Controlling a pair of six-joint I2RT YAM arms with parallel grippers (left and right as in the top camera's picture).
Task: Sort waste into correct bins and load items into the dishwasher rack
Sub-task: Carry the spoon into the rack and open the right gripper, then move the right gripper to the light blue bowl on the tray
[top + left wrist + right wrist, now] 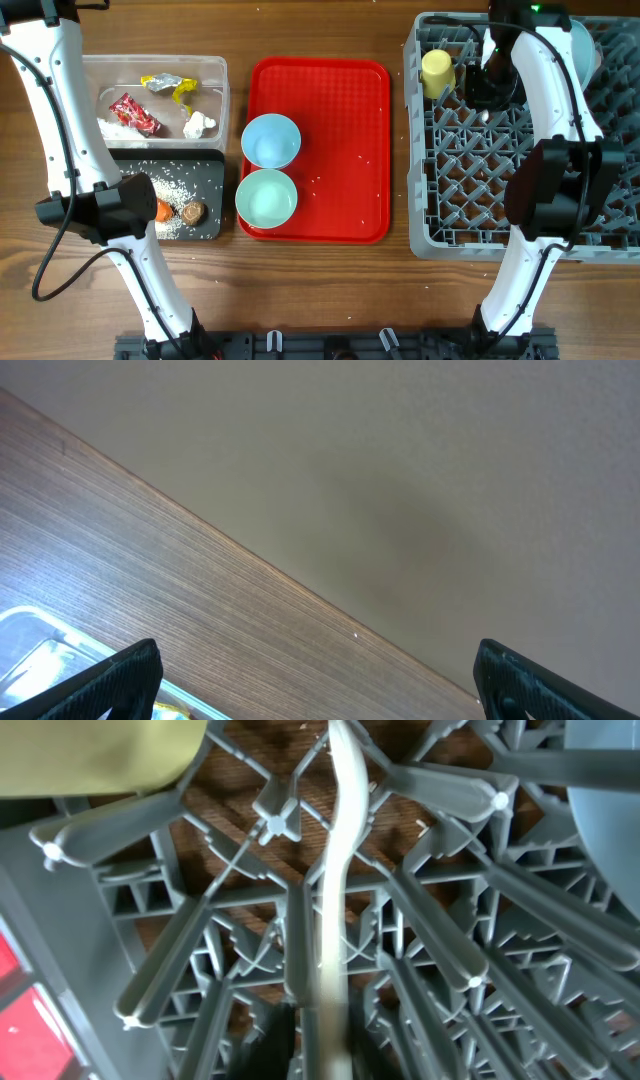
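Note:
My right gripper (488,62) is down inside the grey dishwasher rack (450,200), opening to let go of the white plastic spoon (338,870), which stands between pegs. The yellow cup (437,72) and the light blue plate (585,45) are in the rack. The light blue bowl (270,140) and mint bowl (266,197) sit on the red tray (340,150). The clear tub (215,70) holds the red wrapper (133,113), silver-yellow wrapper (170,86), tissue (199,124) and some rice. The black tray (205,170) holds rice, the carrot (163,210) and the brown lump (193,211). My left gripper (318,652) is open and empty. The pink cup is partly in view in the rack, behind the light blue plate.
The left arm's elbow hangs over the black tray's left end. The left wrist view shows the table's far edge and a corner of the clear tub (40,635). Loose rice grains lie on the red tray. The right arm crosses the rack's middle.

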